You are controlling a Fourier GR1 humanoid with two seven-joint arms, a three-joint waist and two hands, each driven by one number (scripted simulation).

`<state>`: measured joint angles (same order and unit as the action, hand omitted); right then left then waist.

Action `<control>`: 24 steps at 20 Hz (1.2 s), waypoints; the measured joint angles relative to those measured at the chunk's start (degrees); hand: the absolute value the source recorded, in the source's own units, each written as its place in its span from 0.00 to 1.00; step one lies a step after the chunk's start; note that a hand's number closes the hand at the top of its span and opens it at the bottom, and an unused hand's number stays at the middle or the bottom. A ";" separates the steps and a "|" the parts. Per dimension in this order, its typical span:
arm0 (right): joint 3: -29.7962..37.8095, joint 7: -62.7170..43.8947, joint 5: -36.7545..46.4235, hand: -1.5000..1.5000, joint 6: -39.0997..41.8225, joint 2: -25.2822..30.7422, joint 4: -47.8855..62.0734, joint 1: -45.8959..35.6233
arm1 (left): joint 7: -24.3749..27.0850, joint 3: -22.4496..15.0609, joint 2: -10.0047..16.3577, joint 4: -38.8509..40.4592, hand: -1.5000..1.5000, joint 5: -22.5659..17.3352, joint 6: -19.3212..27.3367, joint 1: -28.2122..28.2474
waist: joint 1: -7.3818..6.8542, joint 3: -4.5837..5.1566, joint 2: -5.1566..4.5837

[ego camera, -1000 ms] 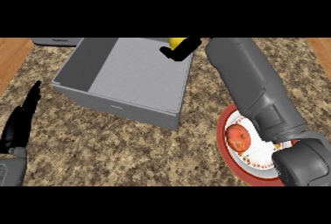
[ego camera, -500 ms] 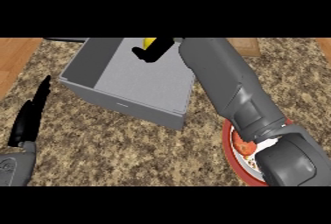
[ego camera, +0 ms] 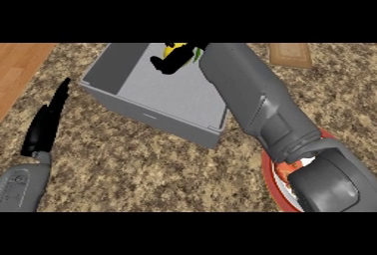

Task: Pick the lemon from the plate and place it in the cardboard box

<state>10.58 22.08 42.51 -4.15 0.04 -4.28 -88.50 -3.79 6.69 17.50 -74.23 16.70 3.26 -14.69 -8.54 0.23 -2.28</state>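
The right hand [ego camera: 169, 62] curls round the lemon [ego camera: 175, 49], holding it above the far end of the grey box [ego camera: 154, 117], placed to let it go inside. The left hand [ego camera: 46, 127] rests straight-fingered at the left, clear of the work.

- We see a bench [ego camera: 147, 169] of speckled brown stone, rough-looking.
- We see a smooth wood strip [ego camera: 18, 64] at its left.
- We see a box [ego camera: 158, 117], grey, matt and smooth.

Yellow lemon [ego camera: 175, 49] held over the open grey box [ego camera: 154, 117], apart from the red-rimmed plate [ego camera: 270, 180]
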 measured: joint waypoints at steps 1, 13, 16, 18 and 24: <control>0.08 -1.03 -0.34 0.00 -0.43 0.00 0.72 -0.22 | 0.11 -0.38 -0.31 0.30 0.50 0.23 0.04 -0.33 | -0.40 0.01 -0.09; 3.21 -2.17 -4.53 0.00 -0.03 -0.05 3.53 1.54 | 0.09 -1.41 -1.01 1.02 0.50 0.76 -0.28 -2.40 | -2.61 -0.06 -0.75; 5.04 0.55 -6.57 0.00 -1.53 -0.04 2.59 2.15 | -0.18 -1.27 -0.91 1.06 0.50 0.61 -0.48 -2.78 | -2.44 -0.11 -0.71; 6.58 2.15 -8.28 0.00 -2.57 -0.05 1.90 2.43 | 0.10 -1.22 -0.96 1.27 0.50 0.75 -0.23 -2.51 | -2.23 -0.12 -0.71; 11.96 4.77 -14.08 0.00 -2.90 -0.03 -0.17 3.15 | -0.14 -0.53 -0.81 0.57 0.50 0.62 0.27 -1.02 | -0.37 -0.18 -0.42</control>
<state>22.54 26.85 28.43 -7.04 0.01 -4.45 -85.35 -3.93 6.17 16.68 -73.67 17.32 3.53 -15.71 -8.91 0.04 -2.70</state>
